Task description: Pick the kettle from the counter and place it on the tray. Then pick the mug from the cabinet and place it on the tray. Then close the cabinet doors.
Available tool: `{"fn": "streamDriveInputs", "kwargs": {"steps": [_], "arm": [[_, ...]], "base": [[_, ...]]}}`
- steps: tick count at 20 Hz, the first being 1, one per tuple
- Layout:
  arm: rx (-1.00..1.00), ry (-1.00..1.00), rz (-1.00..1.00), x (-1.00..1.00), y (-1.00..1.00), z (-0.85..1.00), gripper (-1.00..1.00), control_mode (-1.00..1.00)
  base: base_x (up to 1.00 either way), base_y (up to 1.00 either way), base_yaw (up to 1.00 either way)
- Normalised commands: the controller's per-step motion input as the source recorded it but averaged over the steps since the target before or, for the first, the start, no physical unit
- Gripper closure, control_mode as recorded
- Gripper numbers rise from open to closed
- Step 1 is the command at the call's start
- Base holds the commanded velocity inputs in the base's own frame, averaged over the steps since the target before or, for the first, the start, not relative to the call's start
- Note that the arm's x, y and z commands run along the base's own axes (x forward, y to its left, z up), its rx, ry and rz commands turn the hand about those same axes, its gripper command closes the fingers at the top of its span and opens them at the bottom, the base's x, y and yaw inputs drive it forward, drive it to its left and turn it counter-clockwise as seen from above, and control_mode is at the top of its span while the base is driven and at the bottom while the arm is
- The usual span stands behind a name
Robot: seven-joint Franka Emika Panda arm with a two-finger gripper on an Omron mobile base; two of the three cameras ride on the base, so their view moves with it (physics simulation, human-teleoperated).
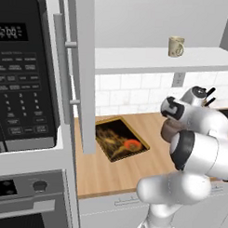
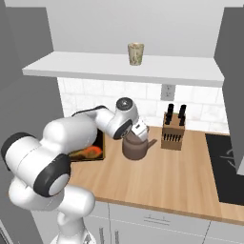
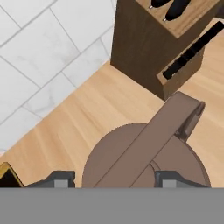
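Observation:
The brownish-grey kettle (image 2: pixel 136 147) stands on the wooden counter (image 2: pixel 167 176), left of a knife block. My gripper (image 2: pixel 138 132) hangs just above it, open. In the hand view the fingertips (image 3: pixel 61 179) stand on either side of the kettle's arched handle (image 3: pixel 148 138) with gaps showing. The arm hides most of the kettle (image 1: pixel 167 130) in the left base view. The dark tray (image 1: pixel 120 138) lies flat on the counter to the kettle's left, with something orange-red on it. The cream mug (image 1: pixel 176 46) stands on the cabinet shelf (image 1: pixel 150 59). The left cabinet door (image 1: pixel 82 73) is swung open.
A wooden knife block (image 2: pixel 173 129) stands right of the kettle against the tiled wall. A black cooktop (image 2: pixel 228 164) sits at the counter's right end. A black microwave (image 1: pixel 22 70) is at the left, above an oven. The right cabinet door (image 2: pixel 233 71) also hangs open.

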Motion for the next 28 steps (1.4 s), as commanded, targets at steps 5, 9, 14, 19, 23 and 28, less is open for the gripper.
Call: {"fn": "streamDriveInputs", "kwargs": {"steps": [5, 9, 14, 19, 23, 28], "arm": [[0.00, 0.00, -0.05, -0.23, 0.11, 0.42, 1.00, -1.00], [0.07, -0.02, -0.05, -0.46, 0.23, 0.17, 1.00, -1.00], [0.18, -0.12, -0.01, -0.28, 0.33, 0.26, 1.00, -1.00], [0.07, -0.09, -0.04, -0.16, 0.40, 0.13, 1.00, -1.00], [0.05, -0.03, -0.05, -0.04, 0.45, 0.01, 1.00, -1.00], [0.05, -0.01, 0.00, 0.00, 0.57, 0.00, 1.00, -1.00]], "base": [[0.00, 0.00, 0.00], [0.00, 0.00, 0.00], [0.00, 0.00, 0.00], [0.00, 0.00, 0.00], [0.00, 0.00, 0.00], [0.00, 0.00, 0.00]]}}
